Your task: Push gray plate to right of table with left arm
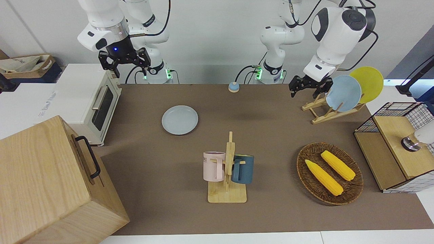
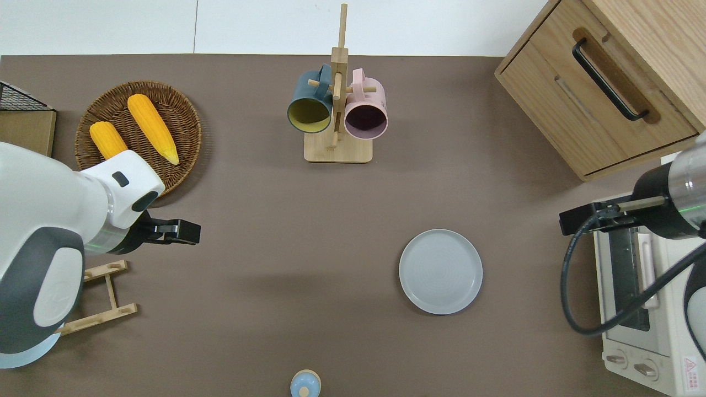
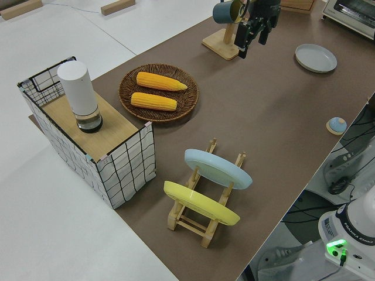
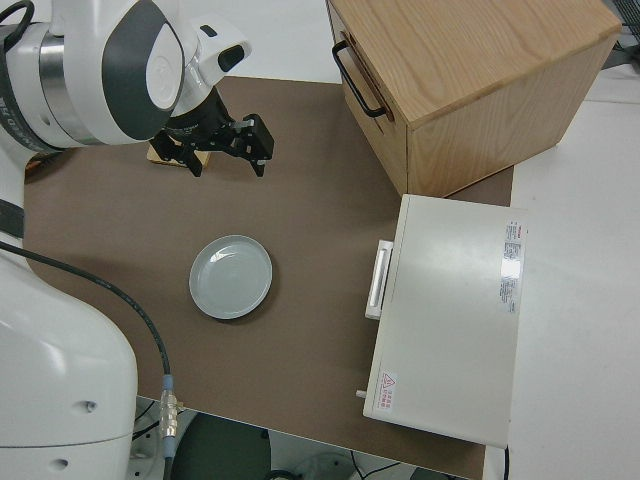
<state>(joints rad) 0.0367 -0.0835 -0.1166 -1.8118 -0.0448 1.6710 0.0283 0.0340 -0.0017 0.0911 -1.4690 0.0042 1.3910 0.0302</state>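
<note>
The gray plate lies flat on the brown table, toward the right arm's end; it also shows in the overhead view and the right side view. My left gripper is open and empty, up in the air. In the overhead view it is over bare table between the wicker basket and the wooden dish rack, far from the plate. My right gripper is open, and its arm is parked.
A mug stand with a pink and a blue mug stands mid-table. There is a wicker basket with two corn cobs, a dish rack with sky-blue and yellow plates, a toaster oven, a wooden cabinet, a wire crate and a small blue knob.
</note>
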